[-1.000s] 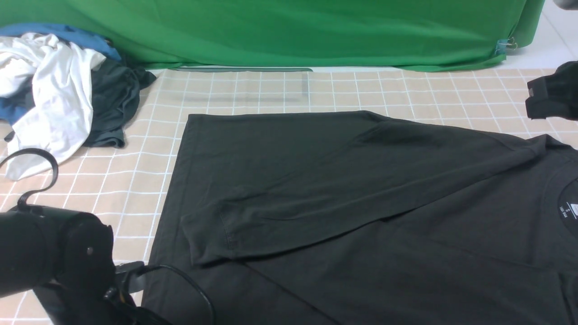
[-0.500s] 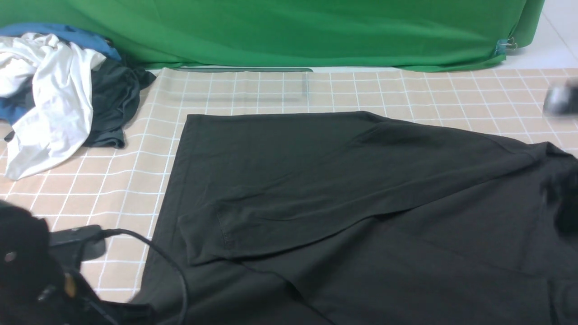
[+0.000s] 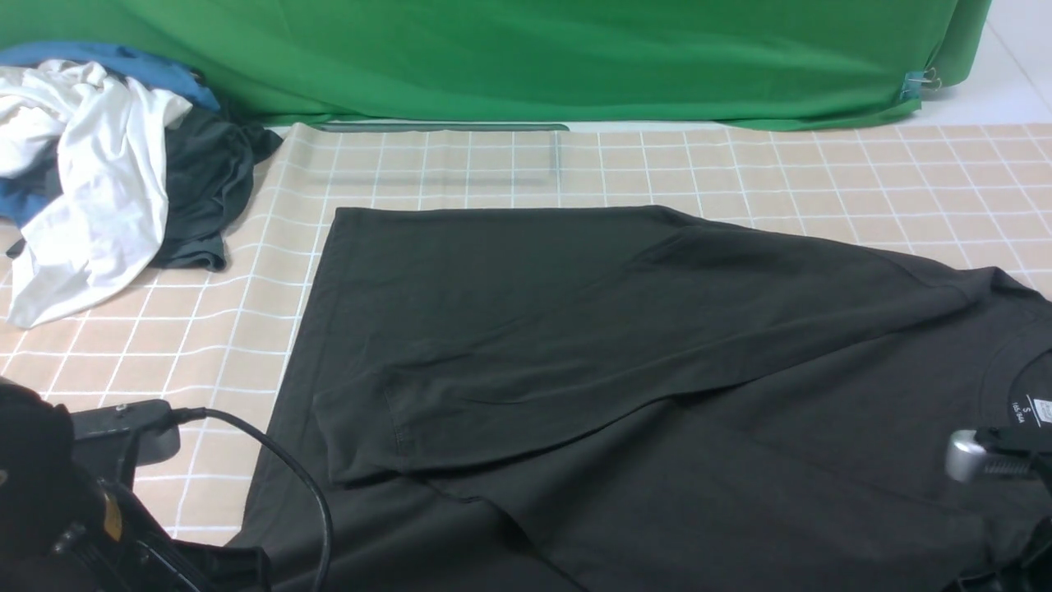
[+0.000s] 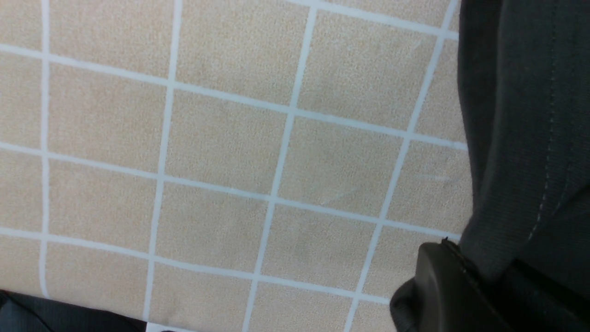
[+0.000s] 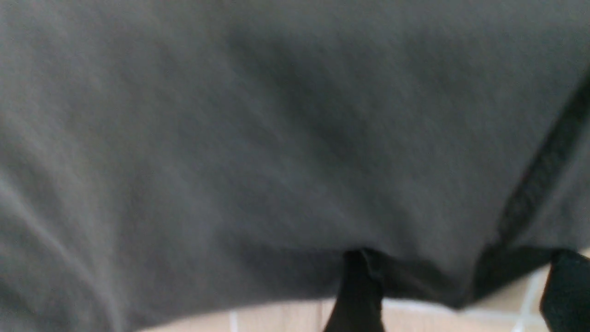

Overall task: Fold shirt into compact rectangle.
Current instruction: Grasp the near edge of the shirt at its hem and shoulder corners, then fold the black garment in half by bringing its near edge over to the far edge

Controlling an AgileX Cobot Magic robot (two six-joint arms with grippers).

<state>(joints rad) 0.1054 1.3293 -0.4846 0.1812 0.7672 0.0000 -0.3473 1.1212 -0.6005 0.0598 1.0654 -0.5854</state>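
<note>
front: looks forward over shirt (image 3: 657,370) | wrists: close, facing down (right blurred) | all share shirt

"S" printed inside shirt (image 3: 625,345) collar (image 3: 1027,401); rest illegible.

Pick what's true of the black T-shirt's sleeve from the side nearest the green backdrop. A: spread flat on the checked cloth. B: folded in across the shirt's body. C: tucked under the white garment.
B: the far sleeve lies folded in on top of the black T-shirt, apart from the white garment.
</note>
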